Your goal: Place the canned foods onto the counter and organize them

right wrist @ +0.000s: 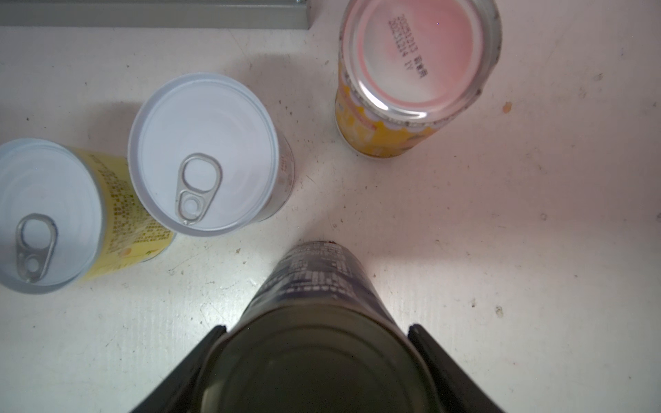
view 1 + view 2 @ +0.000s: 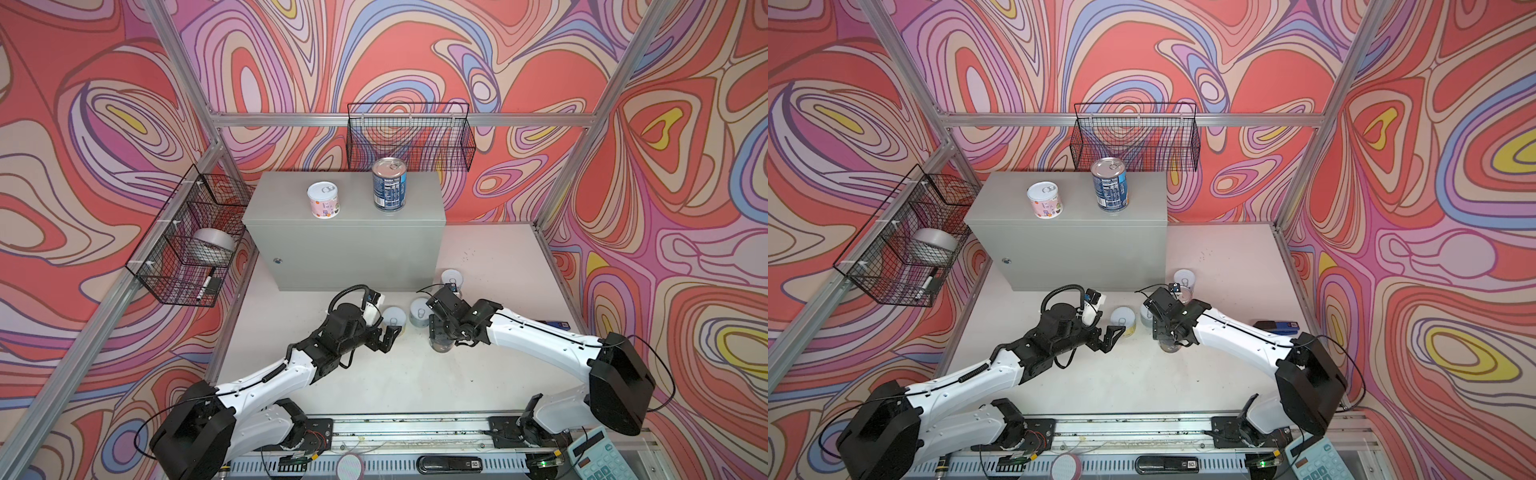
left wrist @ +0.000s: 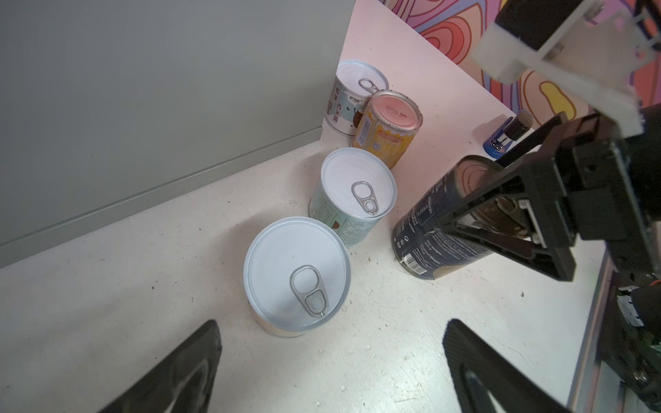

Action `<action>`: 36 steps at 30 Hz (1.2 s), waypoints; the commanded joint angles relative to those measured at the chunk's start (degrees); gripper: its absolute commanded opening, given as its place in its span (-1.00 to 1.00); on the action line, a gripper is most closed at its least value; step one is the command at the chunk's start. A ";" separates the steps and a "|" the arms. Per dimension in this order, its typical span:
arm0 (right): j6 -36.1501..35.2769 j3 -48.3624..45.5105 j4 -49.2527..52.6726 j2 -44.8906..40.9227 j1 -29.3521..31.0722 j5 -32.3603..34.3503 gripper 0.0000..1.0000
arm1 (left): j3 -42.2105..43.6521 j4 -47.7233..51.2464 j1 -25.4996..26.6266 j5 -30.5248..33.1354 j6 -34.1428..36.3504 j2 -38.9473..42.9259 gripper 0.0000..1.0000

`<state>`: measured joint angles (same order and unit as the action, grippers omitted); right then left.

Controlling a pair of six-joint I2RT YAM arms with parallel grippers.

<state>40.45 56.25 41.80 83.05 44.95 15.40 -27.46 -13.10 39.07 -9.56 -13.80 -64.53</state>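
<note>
The canned foods are split: two stand on the counter (image 2: 345,232), five wait on the white table (image 2: 415,374) in front of it. Risks first, left to right. The left claw (image 3: 332,361) gapes as wide as it goes, holding nothing, just short of the yellow can (image 3: 297,275); push in off-centre and a finger could shunt that can into the pale-blue can (image 3: 352,195) just behind it. On the right, the right claw (image 1: 318,361) has closed round the top of the second tall dark blue can (image 1: 314,286), fingers (image 1: 200,357) tight against both sides. In the left wrist view that can looks tilted, though lens skew may explain it. I judge the grip high and the can heavy, so it may swing or slip on the lift, or clip the counter's front edge if raised too little. Now the look of them. On the counter, the pink can (image 2: 324,200) sits left and a tall dark blue can (image 2: 388,185) right, both upright, well apart. Below, yellow and pale-blue show white pull-tab lids; further right, the orange can (image 3: 388,130) stands upside down, plain base up, close against the white can (image 3: 352,96) by the counter's corner.
</note>
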 commanded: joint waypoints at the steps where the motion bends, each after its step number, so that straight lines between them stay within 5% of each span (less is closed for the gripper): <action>1: -1.11 2.46 -0.96 -2.20 -0.32 1.04 0.28 | 0.44 -0.83 0.22 3.71 -0.91 0.81 1.00; 11: -2.14 2.73 -1.87 -3.12 -0.30 0.95 0.27 | 2.89 -2.63 0.22 16.53 -3.92 3.26 1.00; 18: -3.10 3.30 -1.95 -3.74 -0.30 0.03 0.25 | 4.74 -2.91 0.22 19.40 -5.64 5.77 1.00; 26: -5.39 7.89 -0.14 -5.32 -0.31 -2.35 0.21 | 4.71 -5.63 0.22 6.18 0.59 4.27 1.00; 32: -8.13 12.70 3.78 -2.83 -0.30 -1.90 0.20 | -4.35 2.74 0.22 3.05 -0.25 -4.64 0.99; 36: -9.50 14.09 4.49 -2.38 -0.94 -3.71 0.20 | -6.09 3.88 0.22 -1.79 1.13 -6.75 0.77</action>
<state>32.80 67.77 46.76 80.68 44.66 12.01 -32.01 -11.79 39.07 -6.50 -14.39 -70.87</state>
